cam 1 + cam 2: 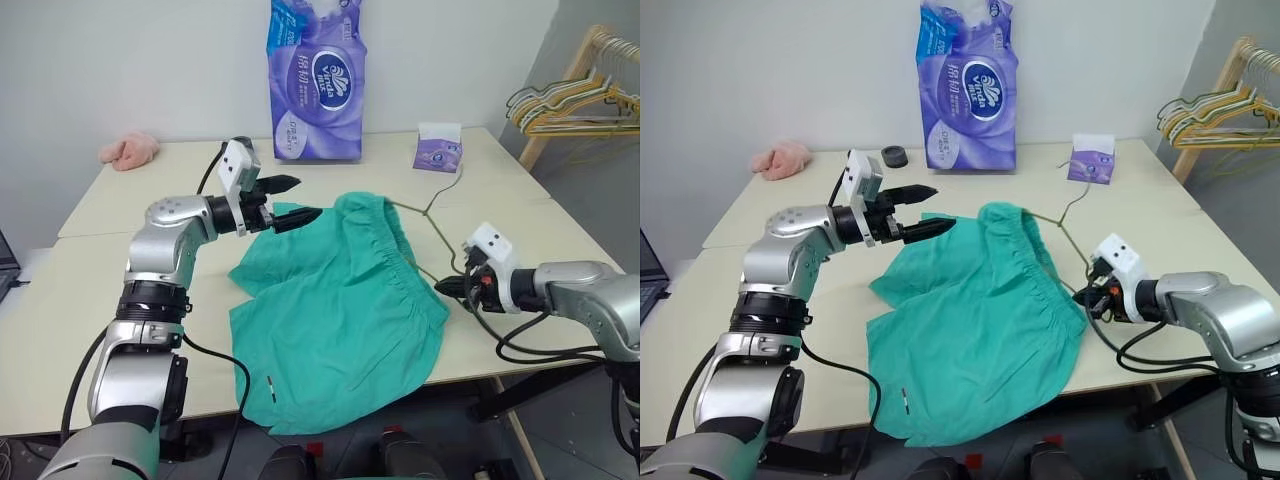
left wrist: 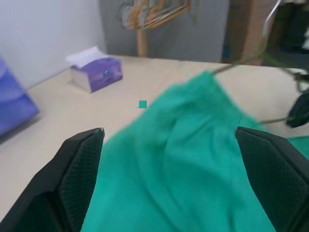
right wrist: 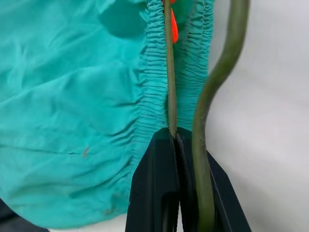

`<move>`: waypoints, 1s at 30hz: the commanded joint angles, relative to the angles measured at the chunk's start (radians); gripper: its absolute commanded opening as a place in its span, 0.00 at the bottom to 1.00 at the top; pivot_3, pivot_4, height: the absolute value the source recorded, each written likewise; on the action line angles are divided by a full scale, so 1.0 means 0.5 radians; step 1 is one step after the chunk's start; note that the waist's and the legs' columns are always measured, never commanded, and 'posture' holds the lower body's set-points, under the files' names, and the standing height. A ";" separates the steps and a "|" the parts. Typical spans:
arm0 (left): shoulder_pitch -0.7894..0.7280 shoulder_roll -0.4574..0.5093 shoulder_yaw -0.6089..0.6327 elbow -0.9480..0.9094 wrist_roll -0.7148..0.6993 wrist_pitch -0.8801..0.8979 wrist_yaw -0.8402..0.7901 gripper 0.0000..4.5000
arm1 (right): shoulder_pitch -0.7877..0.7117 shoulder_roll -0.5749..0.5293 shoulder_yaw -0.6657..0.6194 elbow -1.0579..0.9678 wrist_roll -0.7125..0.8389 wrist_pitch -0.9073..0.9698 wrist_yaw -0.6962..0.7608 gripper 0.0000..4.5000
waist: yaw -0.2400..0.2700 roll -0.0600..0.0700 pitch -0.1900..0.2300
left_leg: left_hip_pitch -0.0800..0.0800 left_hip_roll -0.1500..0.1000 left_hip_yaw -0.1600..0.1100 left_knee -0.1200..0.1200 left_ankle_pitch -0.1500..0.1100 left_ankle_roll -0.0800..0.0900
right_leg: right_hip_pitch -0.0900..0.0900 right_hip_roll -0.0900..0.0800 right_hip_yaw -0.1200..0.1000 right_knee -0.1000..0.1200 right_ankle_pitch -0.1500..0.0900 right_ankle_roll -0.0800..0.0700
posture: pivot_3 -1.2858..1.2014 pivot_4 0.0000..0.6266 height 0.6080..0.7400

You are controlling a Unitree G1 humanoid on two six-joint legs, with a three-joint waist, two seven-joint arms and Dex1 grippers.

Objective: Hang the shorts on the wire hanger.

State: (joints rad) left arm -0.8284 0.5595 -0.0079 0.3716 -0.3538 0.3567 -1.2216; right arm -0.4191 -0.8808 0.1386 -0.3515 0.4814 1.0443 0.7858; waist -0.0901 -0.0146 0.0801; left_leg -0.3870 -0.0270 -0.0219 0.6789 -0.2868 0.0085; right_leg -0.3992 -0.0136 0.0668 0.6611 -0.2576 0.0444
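Down at our right gripper [image 3: 176, 140] we pinch the wire hanger [image 3: 169, 72] with its far end in the waist opening, our left gripper [image 1: 290, 200] gapes above the shorts [image 1: 340, 310], which sprawl over the table's [image 1: 90, 300] near edge, tissue packs on the tabletop beyond.

Matt cloth shorts [image 1: 340, 310], thin wire hanger [image 1: 432, 225]

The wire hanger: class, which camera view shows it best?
The right wrist view: the wire hanger runs along the shorts' waistband into the shut right gripper. The eye views show its thin hook end; the left wrist view, blurred strands.
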 commanded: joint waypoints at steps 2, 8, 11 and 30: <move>-0.082 0.107 -0.166 0.012 0.105 -0.134 -0.279 0.99 | -0.003 -0.098 0.121 -0.162 -0.173 -0.250 0.064 0.00 | -0.012 0.000 0.000 | 0.000 0.000 0.002 0.000 0.000 0.000 | -0.003 0.000 0.002 0.003 0.000 0.000 | 0.45 0.04 1.00; -0.091 0.118 -0.316 0.184 0.293 -0.407 -0.395 0.99 | 0.046 -0.196 0.250 -0.302 -0.355 -0.460 0.125 0.00 | -0.042 0.001 -0.001 | -0.002 0.000 0.006 0.001 0.001 0.000 | -0.007 0.002 0.005 0.004 0.000 0.000 | 0.45 0.05 1.00; -0.114 0.082 -0.328 0.270 0.338 -0.496 -0.388 0.99 | 0.050 -0.210 0.278 -0.350 -0.416 -0.515 0.151 0.00 | -0.046 0.001 -0.001 | -0.009 0.000 0.006 0.003 0.001 0.000 | -0.012 0.002 0.005 0.004 0.000 0.000 | 0.44 0.05 1.00; 0.021 0.051 -0.481 0.363 0.473 -0.664 -0.619 0.61 | 0.010 -0.226 0.351 -0.431 -0.744 -0.803 0.302 0.00 | -0.050 0.001 -0.001 | -0.011 0.000 0.004 0.005 0.001 0.000 | -0.014 0.002 0.004 0.006 0.000 0.000 | 0.44 0.06 1.00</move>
State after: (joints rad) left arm -0.7938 0.5856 -0.2513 0.5560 -0.1180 0.0472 -1.5230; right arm -0.3871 -0.9872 0.3354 -0.5363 0.1243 0.6701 0.9248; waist -0.1152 -0.0141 0.0795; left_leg -0.3925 -0.0268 -0.0198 0.6814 -0.2863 0.0087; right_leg -0.4060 -0.0125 0.0688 0.6642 -0.2576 0.0444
